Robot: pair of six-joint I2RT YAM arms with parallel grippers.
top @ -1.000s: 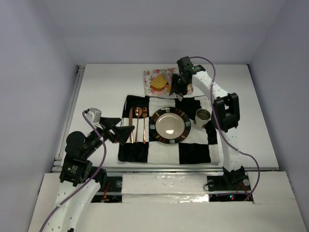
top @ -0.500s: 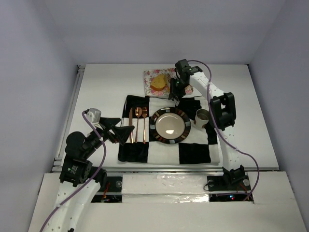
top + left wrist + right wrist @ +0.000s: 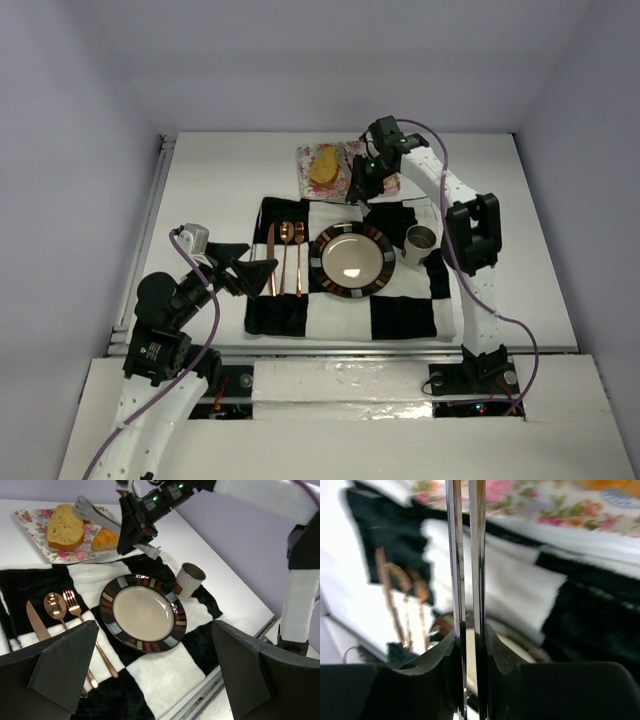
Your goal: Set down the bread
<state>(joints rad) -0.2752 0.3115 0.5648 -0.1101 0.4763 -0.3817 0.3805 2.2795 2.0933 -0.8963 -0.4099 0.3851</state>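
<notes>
Pale purple walls (image 3: 300,60) stand around a white table (image 3: 200,180); both arms are fixed at the near edge. Nearest, on the left side, the left gripper (image 3: 250,262) is held high with its two black fingers spread wide apart and nothing between them; it points at the near left part of a black and white checked cloth (image 3: 400,315). On the cloth lie a copper knife (image 3: 270,258), a spoon (image 3: 286,250) and a fork (image 3: 299,255) side by side; just to their right sits a round plate (image 3: 322,270) with a striped rim and nothing on it; a small cup (image 3: 419,243) stands upright near the plate's right side. Past the far edge of the cloth lies a flowered tray (image 3: 31,517); both bits of bread are on it, the pale slice (image 3: 64,526) to the left and the orange croissant (image 3: 105,539) just beside it. The right gripper (image 3: 470,640) hangs over the tray's right half; its fingers are squeezed onto shiny metal tongs (image 3: 90,511), whose two thin arms sit almost together. The tongs' end reaches over the slice; I cannot tell if it touches the bread.
</notes>
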